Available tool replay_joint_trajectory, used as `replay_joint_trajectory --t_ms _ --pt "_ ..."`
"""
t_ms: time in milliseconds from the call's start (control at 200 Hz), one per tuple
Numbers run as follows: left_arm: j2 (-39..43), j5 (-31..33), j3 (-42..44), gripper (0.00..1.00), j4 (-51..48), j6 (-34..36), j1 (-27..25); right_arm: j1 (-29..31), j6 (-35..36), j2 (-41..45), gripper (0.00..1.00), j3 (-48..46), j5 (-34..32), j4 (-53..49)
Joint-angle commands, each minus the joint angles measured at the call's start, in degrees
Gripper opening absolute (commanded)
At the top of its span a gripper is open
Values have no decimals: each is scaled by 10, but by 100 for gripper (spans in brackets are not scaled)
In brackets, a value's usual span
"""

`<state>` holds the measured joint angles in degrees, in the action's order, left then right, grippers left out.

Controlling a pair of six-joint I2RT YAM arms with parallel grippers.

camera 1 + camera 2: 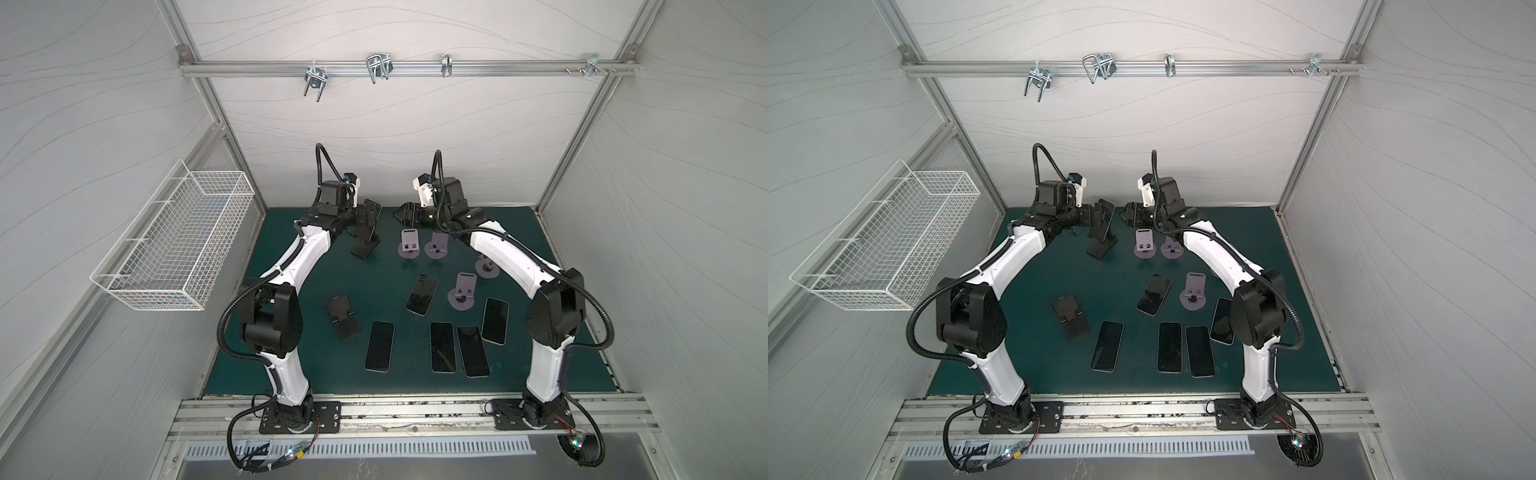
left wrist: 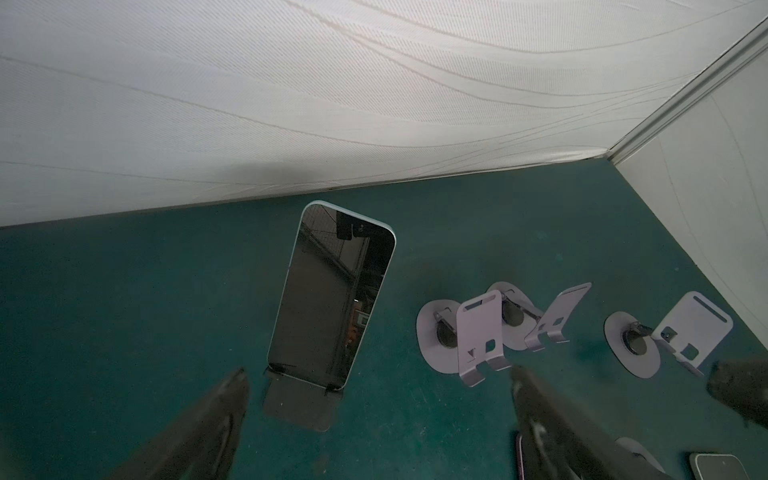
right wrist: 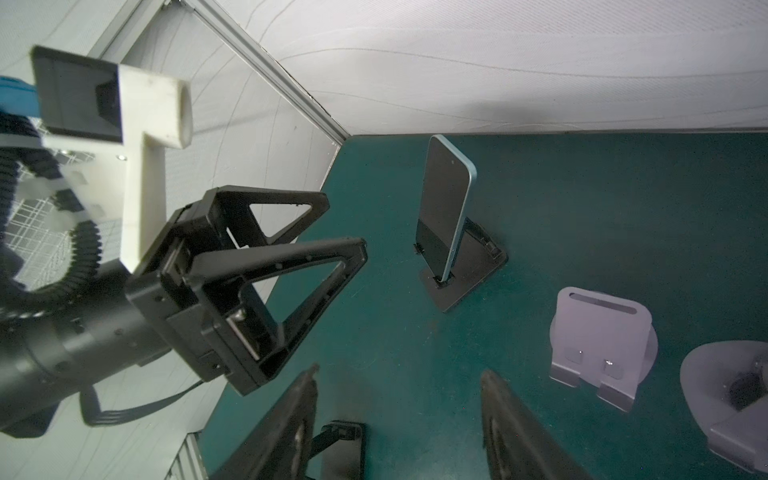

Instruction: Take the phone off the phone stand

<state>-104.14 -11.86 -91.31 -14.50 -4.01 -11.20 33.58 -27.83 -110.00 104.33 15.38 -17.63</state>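
I see the phone [image 1: 371, 224] propped upright in its black stand [image 3: 469, 270] at upper centre of both top views, my left gripper [image 2: 379, 370] spread wide before it, my right gripper [image 3: 399, 372] parted, both empty.

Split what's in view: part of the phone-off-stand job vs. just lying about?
Job:
- phone, propped in black stand
- left gripper, open
- right gripper, open

Lying about:
- five flat phones
- four purple stands
- spare black stand
- wire basket
- wall hooks
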Motion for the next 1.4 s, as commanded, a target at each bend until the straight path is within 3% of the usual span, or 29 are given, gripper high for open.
replay_joint_trajectory --t_ms 0,690,1090,1395 --pt "-18 -13 -42 99 26 22 4 -5 -28 -3 63 15 15 3" --pt "-100 -32 -95 99 -11 85 18 -9 -87 -66 61 26 57 25" --pt "-167 -40 -175 99 -22 89 18 -23 -89 -45 61 1 76 28" --pt "-187 -38 -181 99 -23 96 18 -31 -110 -41 59 -11 95 38"
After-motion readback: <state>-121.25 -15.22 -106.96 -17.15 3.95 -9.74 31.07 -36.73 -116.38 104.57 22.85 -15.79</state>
